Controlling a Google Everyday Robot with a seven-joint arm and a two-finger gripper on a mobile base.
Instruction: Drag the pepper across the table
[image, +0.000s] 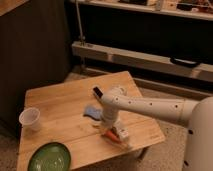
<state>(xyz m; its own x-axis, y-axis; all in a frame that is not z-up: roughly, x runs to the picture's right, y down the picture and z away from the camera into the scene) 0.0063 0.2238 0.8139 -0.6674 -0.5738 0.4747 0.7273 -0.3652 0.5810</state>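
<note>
The pepper (111, 134), small and orange-red, lies on the light wooden table (60, 100) near its front right part. My gripper (106, 126) points down at the end of the white arm (150, 106) and sits right over the pepper's left end, seemingly touching it. The gripper's body hides part of the pepper.
A white tube-like part of the gripper is just right of the pepper, close to the table's front edge. A blue sponge (91, 111) lies left of the gripper. A white cup (30, 119) stands at the left edge, and a green plate (49, 157) sits at the front left corner. Dark shelving stands behind the table.
</note>
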